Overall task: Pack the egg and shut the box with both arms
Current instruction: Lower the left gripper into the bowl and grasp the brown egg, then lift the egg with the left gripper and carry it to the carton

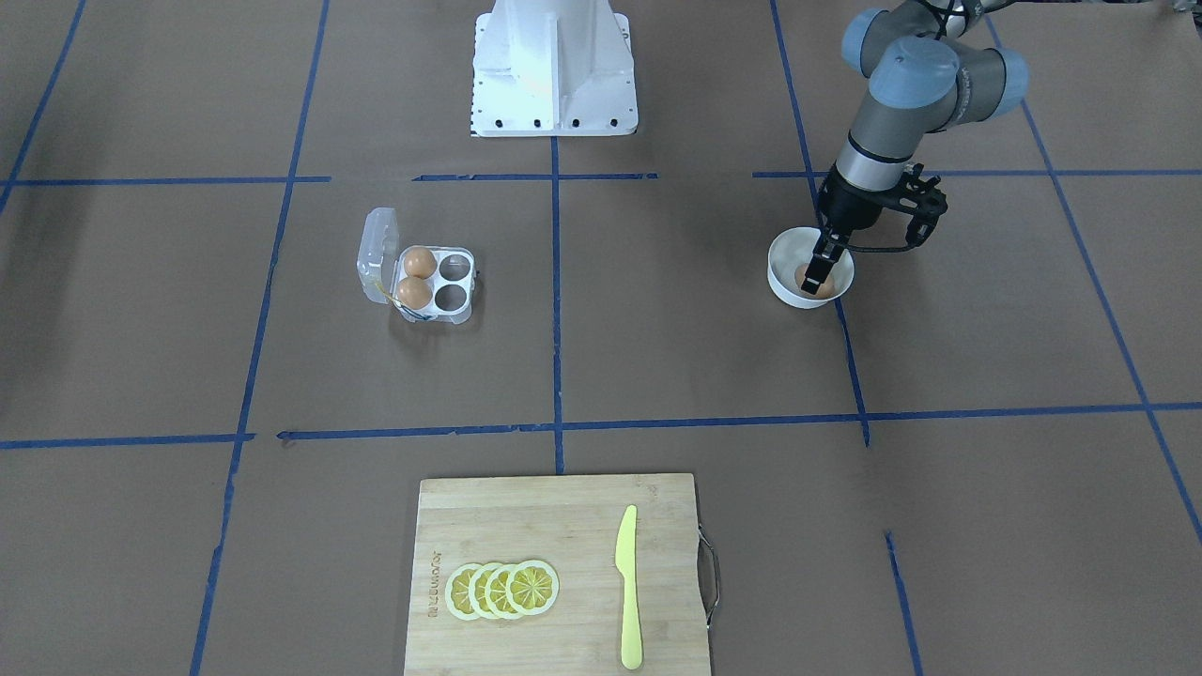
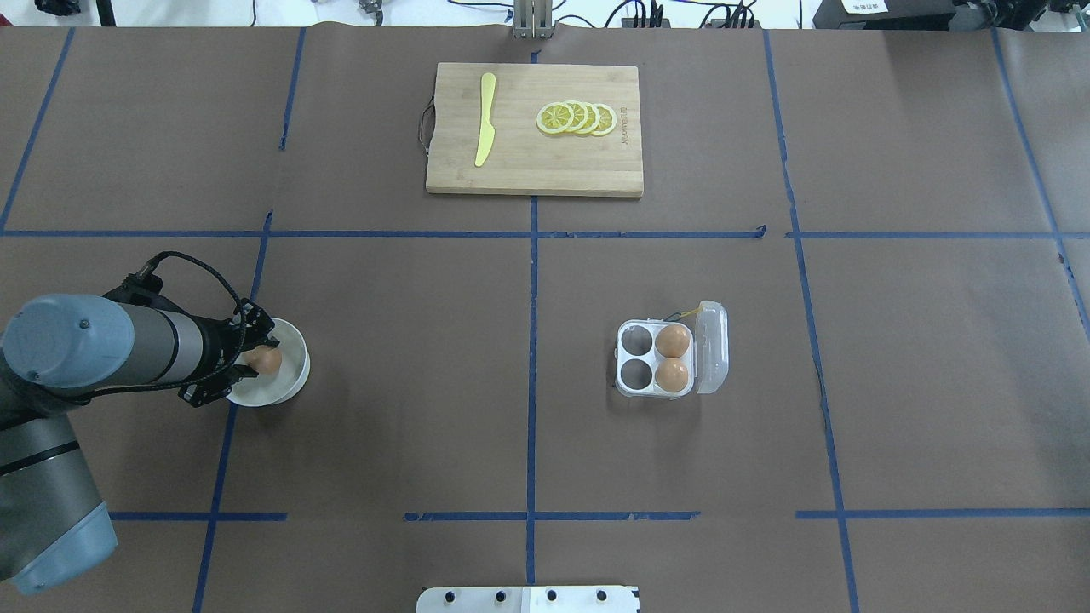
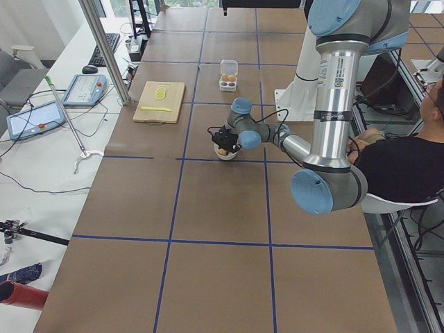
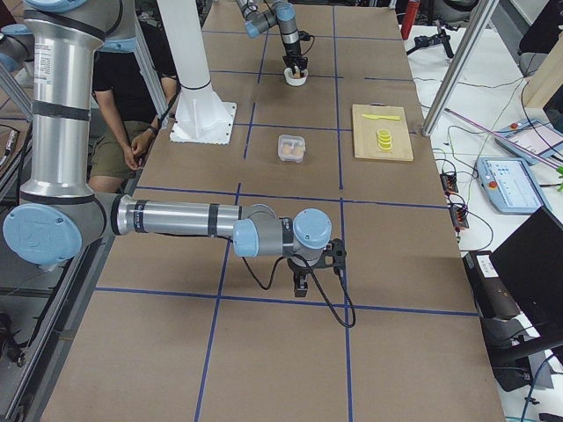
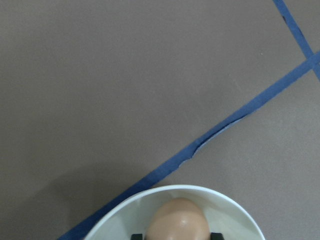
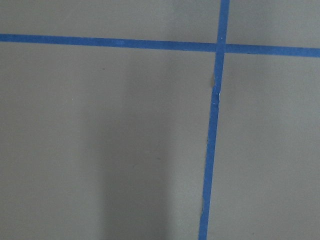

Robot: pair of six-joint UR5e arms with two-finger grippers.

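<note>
I saw the left arm (image 2: 128,345) reaching into the white bowl (image 2: 300,375) on the robot's left side of the counter (image 2: 426,340). Its jaws were clamped on the egg (image 5: 179,220), 1 pad on each side, and the egg sat inside the bowl's rim. The box (image 2: 649,358) lay well apart toward the robot's right with its lid swung open. 2 brown eggs (image 2: 673,340) filled the 2 cells beside the lid, and the other 2 cells were vacant. The right arm (image 4: 176,217) hung low over the brown paper. Its jaws stood open. A cutting board (image 2: 528,162) with a yellow knife (image 2: 485,128) and lemon slices (image 2: 577,118) lay at the far edge.
</note>
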